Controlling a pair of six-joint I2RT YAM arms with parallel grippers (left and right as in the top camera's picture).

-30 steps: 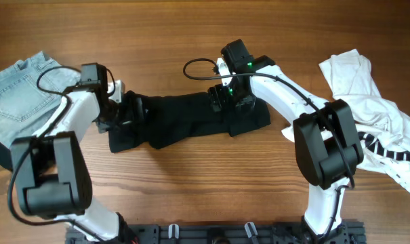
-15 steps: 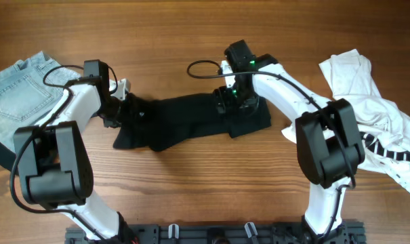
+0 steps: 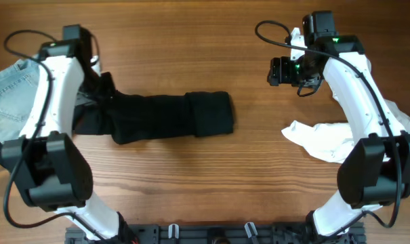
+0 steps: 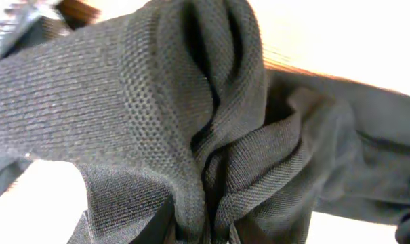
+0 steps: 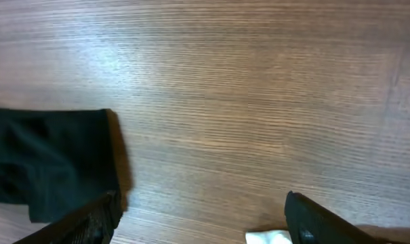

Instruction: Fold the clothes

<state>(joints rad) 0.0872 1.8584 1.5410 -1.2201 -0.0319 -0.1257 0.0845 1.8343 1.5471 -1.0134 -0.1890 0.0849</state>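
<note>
The black garment [image 3: 171, 116] is laid out lengthwise on the surface [image 3: 191, 41], with its right end folded over into a thicker band. Its left end is bunched and pinched tight by the left fingers [image 3: 101, 89] (knit folds fill the wrist view), just beside the jeans [image 3: 11, 91]. The right fingers [image 3: 277, 71] are held spread wide and empty above the wood, well apart from the garment and near the white clothes [image 3: 326, 139].

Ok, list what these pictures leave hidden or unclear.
Jeans: overhead, cut by the left edge, partly under the left arm.
White garment: overhead, crossed by the right arm, cut by the right edge.
Right fingers: right wrist view, only tips above the bottom edge.
</note>
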